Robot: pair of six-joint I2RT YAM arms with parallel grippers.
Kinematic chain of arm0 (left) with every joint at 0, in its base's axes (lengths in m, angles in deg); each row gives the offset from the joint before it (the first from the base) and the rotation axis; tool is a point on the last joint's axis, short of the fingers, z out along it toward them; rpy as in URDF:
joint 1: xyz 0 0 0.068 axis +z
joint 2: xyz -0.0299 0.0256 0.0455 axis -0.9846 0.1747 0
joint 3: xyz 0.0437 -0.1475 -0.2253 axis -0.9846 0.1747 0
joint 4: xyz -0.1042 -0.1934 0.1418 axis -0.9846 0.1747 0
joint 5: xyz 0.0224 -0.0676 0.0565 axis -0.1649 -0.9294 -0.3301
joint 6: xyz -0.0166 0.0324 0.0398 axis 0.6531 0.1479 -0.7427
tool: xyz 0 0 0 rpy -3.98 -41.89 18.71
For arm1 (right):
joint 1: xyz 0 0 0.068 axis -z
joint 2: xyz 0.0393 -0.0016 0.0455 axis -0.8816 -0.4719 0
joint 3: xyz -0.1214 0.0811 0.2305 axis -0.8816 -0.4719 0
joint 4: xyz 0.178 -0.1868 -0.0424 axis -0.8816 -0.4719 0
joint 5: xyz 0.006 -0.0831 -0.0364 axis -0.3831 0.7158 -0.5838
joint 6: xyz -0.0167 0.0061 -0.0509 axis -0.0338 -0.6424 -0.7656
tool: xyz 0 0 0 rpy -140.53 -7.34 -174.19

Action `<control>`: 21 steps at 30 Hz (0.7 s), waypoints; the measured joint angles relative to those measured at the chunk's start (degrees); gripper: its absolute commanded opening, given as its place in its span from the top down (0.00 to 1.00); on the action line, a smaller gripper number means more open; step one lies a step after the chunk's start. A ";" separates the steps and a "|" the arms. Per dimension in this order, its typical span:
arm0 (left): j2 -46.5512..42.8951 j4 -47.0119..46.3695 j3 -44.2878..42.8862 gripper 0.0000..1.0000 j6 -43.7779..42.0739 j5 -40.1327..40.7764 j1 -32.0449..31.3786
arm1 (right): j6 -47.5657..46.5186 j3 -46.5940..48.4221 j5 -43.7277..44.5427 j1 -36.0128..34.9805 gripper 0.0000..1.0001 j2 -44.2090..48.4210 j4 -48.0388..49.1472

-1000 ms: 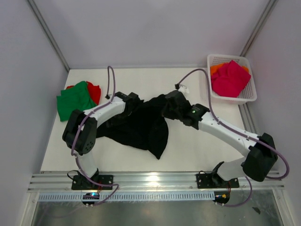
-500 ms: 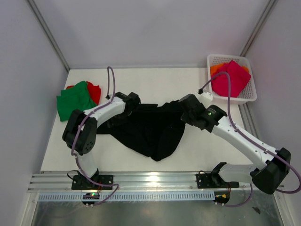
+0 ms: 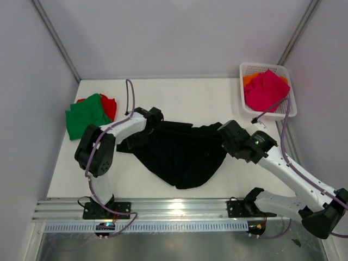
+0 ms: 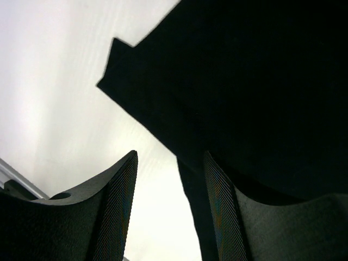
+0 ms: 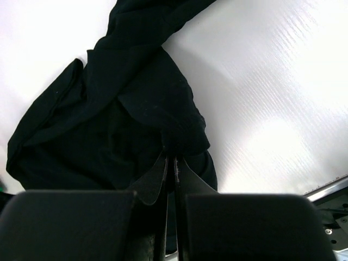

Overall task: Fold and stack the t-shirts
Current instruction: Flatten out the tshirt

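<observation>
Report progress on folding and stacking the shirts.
Done, apparently: green shirt piled on red shirt at the left of the table. In hand: black shirt lies rumpled in the middle, right fingers shut on its edge, left fingers open at its other side. Left: fold it, plus the pink shirt and orange shirt lying in the basket.

right gripper (image 5: 173,159) now farther right and nearer the arm bases, black t-shirt (image 3: 179,155) dragged along with it, stretched wider and flatter than a second ago
</observation>
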 measured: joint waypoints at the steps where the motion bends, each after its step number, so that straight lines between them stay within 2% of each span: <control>1: 0.94 -0.57 0.00 0.46 -0.17 -0.59 0.00 | 0.33 -0.02 -0.04 0.00 0.97 -0.02 -0.13; 6: 6.80 -2.62 -0.61 0.45 -0.96 -2.49 -0.11 | 1.05 -0.15 -0.28 0.00 0.97 0.50 -0.31; 14: 2.27 -12.13 4.55 0.45 -3.43 -4.46 0.15 | 0.92 -1.22 -0.28 0.00 0.97 6.23 0.00; 21: 4.15 -9.75 1.79 0.45 0.28 -4.33 1.46 | 0.96 -1.29 -0.20 0.00 0.97 8.50 -0.94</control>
